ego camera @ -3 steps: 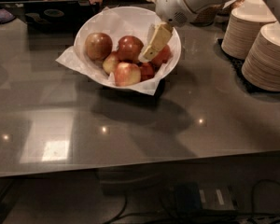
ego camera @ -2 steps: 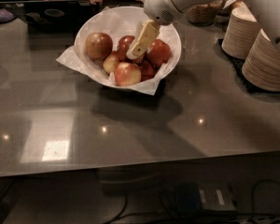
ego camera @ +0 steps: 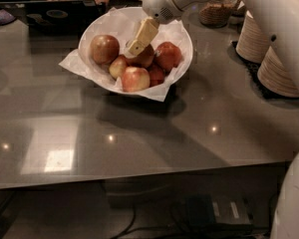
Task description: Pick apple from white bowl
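Because the coming move turns on sideways alignment, first note the offset between the tan two-finger gripper and the large, round, dull brownish-red apple. The apple lies toward the picture's left of the gripper tip, near it but apart, at about the same height in the view.

**Position of the target.** The apple rests against the left inner wall of the wide, shallow white bowl, on the crumpled white paper lining. Its top is exposed and no other fruit lies on it. A small pink-yellow apple sits just beside it on the lower right; contact between the two cannot be confirmed.

**Position of the gripper.** The gripper hangs from the white arm and slants down toward the picture's left. Its tip is over the middle of the bowl, in front of a dark red apple. Whether the tip touches that apple cannot be told. Whether the gripper is spread or closed cannot be told either, as it shows only as one tan slab.

**Assessment.**
- The gripper is not yet aligned with the target.
- The next move probably calls for a shift toward the picture's left before any descent.
- Being round, the apple offers no preferred grasp axis.
- The small neighbouring apple is the likely obstruction on the near side.
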Motion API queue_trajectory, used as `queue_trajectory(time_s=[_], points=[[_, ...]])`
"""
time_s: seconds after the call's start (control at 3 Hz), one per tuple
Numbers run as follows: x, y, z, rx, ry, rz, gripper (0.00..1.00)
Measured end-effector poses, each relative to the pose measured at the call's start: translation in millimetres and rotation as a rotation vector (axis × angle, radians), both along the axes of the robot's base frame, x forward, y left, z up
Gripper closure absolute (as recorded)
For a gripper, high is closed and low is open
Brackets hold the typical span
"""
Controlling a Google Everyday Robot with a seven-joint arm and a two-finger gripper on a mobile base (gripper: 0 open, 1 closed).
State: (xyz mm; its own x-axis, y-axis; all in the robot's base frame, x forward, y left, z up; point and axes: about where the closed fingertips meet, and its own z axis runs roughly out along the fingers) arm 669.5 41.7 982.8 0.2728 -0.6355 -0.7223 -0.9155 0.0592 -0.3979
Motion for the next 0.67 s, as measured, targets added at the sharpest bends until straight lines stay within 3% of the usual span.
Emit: queue_trajectory(time_s=[0.33,0.67], points=[[-3,12,-4,-0.017,0.041,0.022,0.0],[-9,21,-22,-0.022,0.106,0.048,0.07]])
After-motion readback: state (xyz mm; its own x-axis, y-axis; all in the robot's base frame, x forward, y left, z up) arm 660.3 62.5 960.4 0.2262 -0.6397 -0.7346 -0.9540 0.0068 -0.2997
